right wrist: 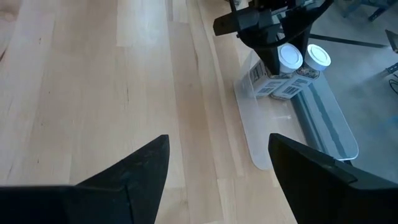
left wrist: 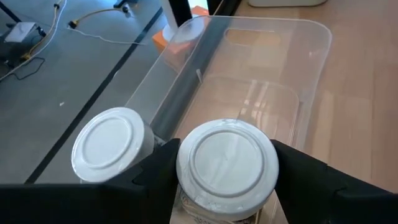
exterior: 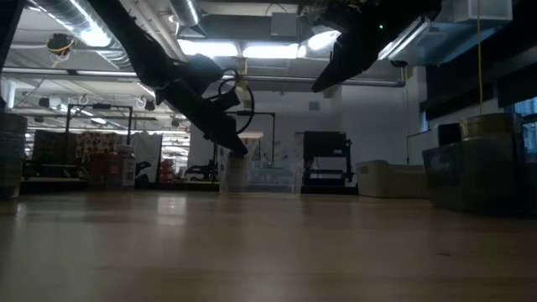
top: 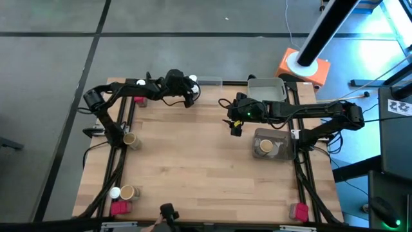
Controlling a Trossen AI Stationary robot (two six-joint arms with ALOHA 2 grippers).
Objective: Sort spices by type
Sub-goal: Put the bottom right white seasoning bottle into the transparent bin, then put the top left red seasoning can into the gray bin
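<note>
Two arms reach over the bench (top: pixel 193 161). Along its near edge, a red-pink packet (top: pixel 120 207) lies at the near left corner, with a white-lidded jar (top: pixel 114 192) and a tan cup-like jar (top: pixel 127 192) just beside it, and another red-pink packet (top: pixel 299 211) sits at the near right corner. Farther in, a second tan jar (top: pixel 130 140) stands by the left edge. By the right edge a grey tray (top: pixel 281 145) holds one more tan jar (top: pixel 264 147).

Past that, the right gripper (top: pixel 235 125) hangs above the bare wood right of the middle, fingers spread with nothing between them; its wrist view shows only boards under it.

At the far edge, the left gripper (left wrist: pixel 227 168) is at a clear tray (left wrist: pixel 273 68). Its two fingers (left wrist: pixel 155 177) stand on either side of a white-lidded jar (left wrist: pixel 227 163), close against the lid; whether they press it cannot be told. A second white-lidded jar (left wrist: pixel 111 146) stands just beside it, on the tray's outer side. In the right wrist view both jars (right wrist: pixel 289 57) sit together at the tray's end under that gripper.

At the far left corner there are one more white lid (top: pixel 140 82) and a red-pink packet (top: pixel 138 100). A white bin (top: pixel 267 89) rests at the far edge toward the right.
</note>
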